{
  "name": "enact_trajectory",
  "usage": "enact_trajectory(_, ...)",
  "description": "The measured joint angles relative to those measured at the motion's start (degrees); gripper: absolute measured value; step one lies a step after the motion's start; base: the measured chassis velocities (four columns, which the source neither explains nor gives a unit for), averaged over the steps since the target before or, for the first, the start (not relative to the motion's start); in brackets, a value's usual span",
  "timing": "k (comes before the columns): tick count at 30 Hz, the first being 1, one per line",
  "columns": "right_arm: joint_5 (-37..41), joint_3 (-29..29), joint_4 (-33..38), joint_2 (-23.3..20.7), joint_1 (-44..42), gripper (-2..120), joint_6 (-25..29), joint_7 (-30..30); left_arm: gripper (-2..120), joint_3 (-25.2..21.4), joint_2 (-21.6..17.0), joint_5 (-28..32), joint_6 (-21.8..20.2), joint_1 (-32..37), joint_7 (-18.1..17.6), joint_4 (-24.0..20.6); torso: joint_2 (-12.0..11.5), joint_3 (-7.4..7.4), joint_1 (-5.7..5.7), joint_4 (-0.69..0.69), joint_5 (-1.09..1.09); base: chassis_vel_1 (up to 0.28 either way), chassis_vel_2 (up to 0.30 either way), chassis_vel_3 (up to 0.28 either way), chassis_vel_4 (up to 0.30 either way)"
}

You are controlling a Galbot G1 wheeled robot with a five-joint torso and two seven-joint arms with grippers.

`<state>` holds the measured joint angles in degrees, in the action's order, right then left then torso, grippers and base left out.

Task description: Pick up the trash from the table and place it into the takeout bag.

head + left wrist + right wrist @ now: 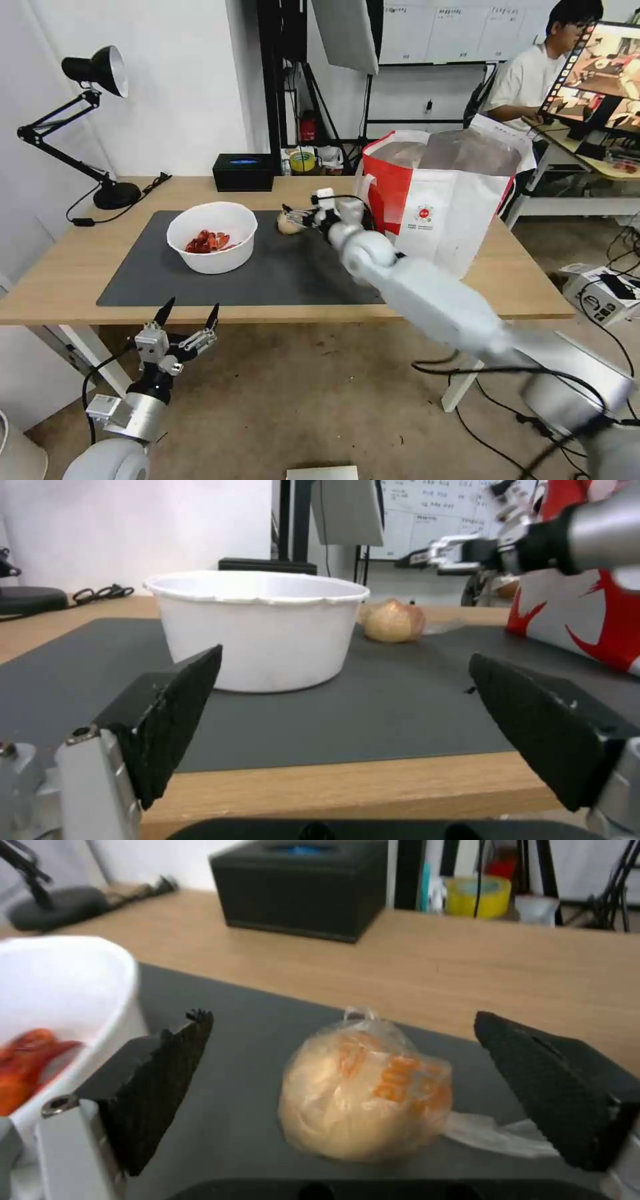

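We see the right tool (pixel 340 1080) spread wide around the tan wad (pixel 363 1095) at frame centre, not touching, lined up to grip. Left tool (pixel 188 319) hangs wide, lower left, in front of the desk (pixel 60 280). Takeout bag (pixel 440 213) waits right of centre, mouth open.

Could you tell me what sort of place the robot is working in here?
Probably a robotics lab or office test space, not a dining room: studio lighting stands behind the table, a second desk with a monitor, and loose cables on the floor.
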<state>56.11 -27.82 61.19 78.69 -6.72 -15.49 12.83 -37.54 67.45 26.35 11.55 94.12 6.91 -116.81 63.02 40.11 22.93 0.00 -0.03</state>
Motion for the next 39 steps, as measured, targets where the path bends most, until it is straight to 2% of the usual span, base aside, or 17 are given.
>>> enact_trajectory(3, -1.8, 1.5, -7.1, 4.0, 1.7, 100, -3.0, -2.0, 100, 0.0, -0.1, 0.2, 0.0, -0.3, 0.0, 0.1, 0.0, 0.0, 0.0, 0.0, 0.01, 0.0, 0.0, 0.0, 0.0)
enact_trajectory(11, -5.7, 2.2, -16.6, 9.0, 2.8, 100, -4.0, -6.2, 100, 0.0, -0.2, 0.3, 0.1, -0.3, 0.0, 0.4, 0.0, 0.0, 0.0, 0.0, 0.02, 0.0, 0.0, 0.0, 0.0)
enact_trajectory(18, -9.3, 2.6, -20.1, 11.4, 2.6, 100, -3.8, -7.2, 100, 0.1, -0.2, 0.3, 0.1, -0.6, 0.0, 0.3, 0.0, 0.0, -0.01, 0.0, 0.02, 0.0, 0.0, 0.0, 0.0)
enact_trajectory(31, -10.1, 2.5, -20.6, 11.5, 2.5, 100, -3.5, -7.6, 100, -0.2, 0.3, 0.3, 0.5, 0.5, 0.0, -0.3, 0.0, 0.0, -0.01, 0.0, 0.03, 0.0, 0.0, 0.0, 0.0)
enact_trajectory(33, -10.1, 2.5, -20.7, 11.5, 2.6, 97, -3.8, -7.5, 100, -0.4, 0.3, 0.2, 0.6, 0.7, 0.0, -0.4, 0.0, -0.01, -0.01, -0.01, 0.03, 0.0, 0.0, 0.0, 0.0)
enact_trajectory(39, -9.9, 2.7, -20.1, 11.3, 2.4, 73, -5.8, -5.9, 100, -0.9, 0.4, 0.2, 0.8, 1.6, 0.0, -1.2, 0.0, -0.01, -0.01, 0.0, 0.03, 0.0, 0.0, 0.0, 0.0)
